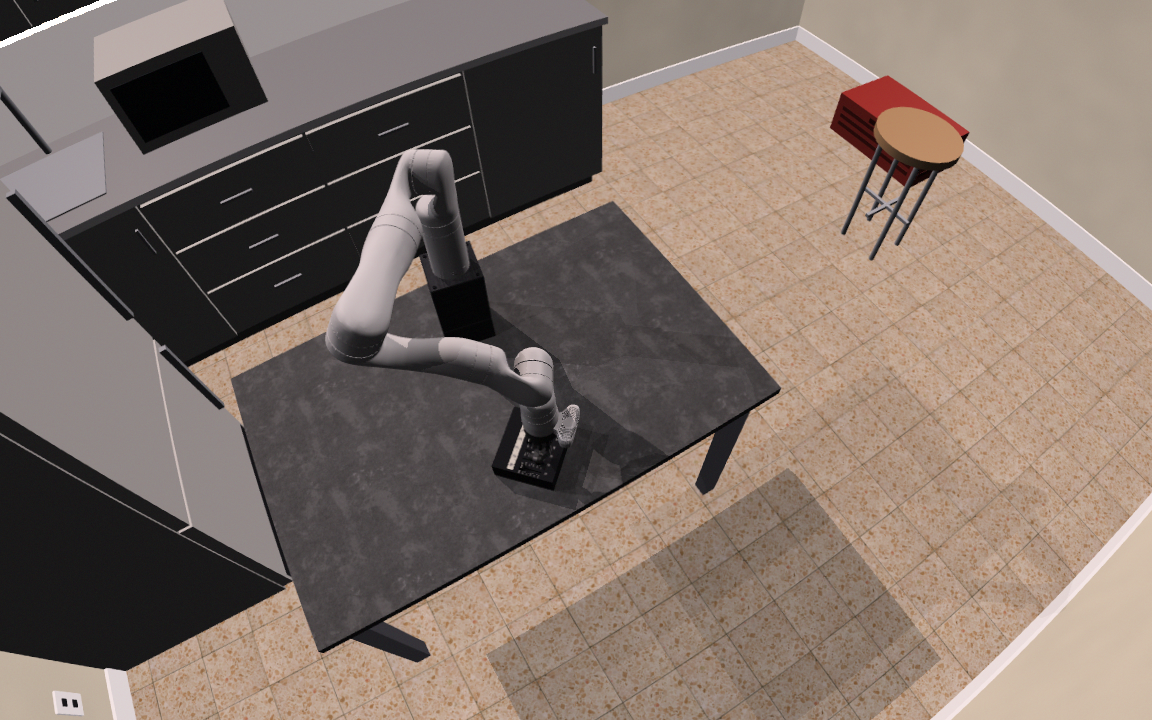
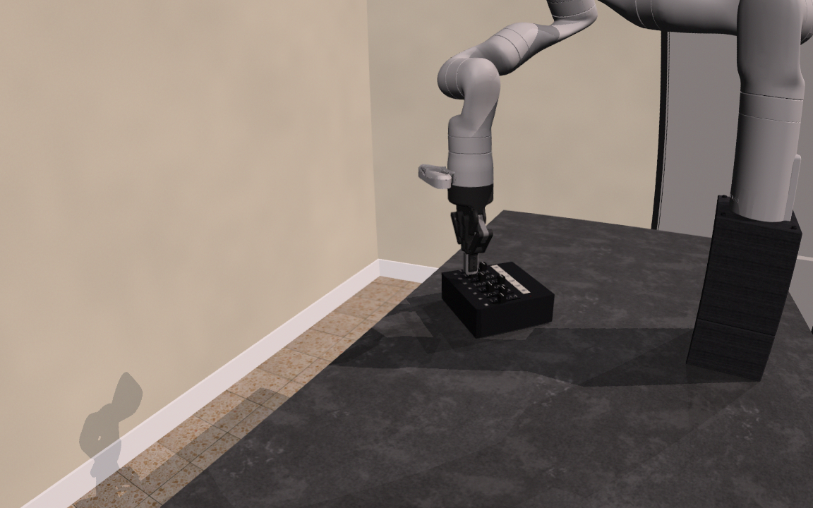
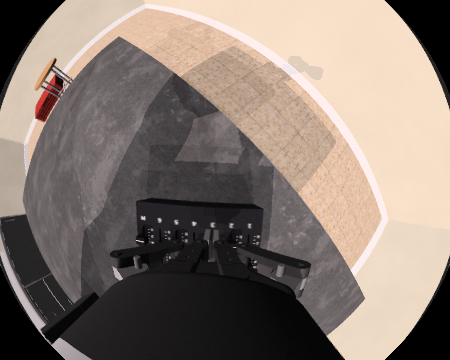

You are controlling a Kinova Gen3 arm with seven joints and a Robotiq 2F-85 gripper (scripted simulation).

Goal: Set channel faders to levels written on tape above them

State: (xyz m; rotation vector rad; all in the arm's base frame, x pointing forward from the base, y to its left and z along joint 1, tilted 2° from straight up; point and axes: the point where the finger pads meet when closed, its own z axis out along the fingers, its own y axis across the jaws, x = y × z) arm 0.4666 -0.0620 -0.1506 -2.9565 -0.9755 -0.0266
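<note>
The black lighting desk (image 1: 525,480) (image 2: 516,312) (image 3: 200,211) stands flat on the table. Its white tape (image 1: 516,452) (image 2: 510,279) runs along one side of the top; the written levels are too small to read. My gripper (image 2: 471,271) (image 3: 211,237) is shut and empty, pointing down, with its tips low at the desk's top. In the wrist view the tips are in line with the label 3, close to the label row. Contact with a cap cannot be told. The master fader's cap (image 3: 140,240) shows left of the fingers. Other black caps stand up beside the tips; their exact levels are unreadable, and my fingers hide part of the scales.
The dark table (image 1: 365,483) (image 2: 586,429) (image 3: 100,165) carries the desk near one long edge. The arm's black base block (image 1: 464,308) (image 2: 735,296) stands on the opposite side. A stool (image 1: 917,136) and a red cabinet (image 1: 886,94) stand on the floor away from the table.
</note>
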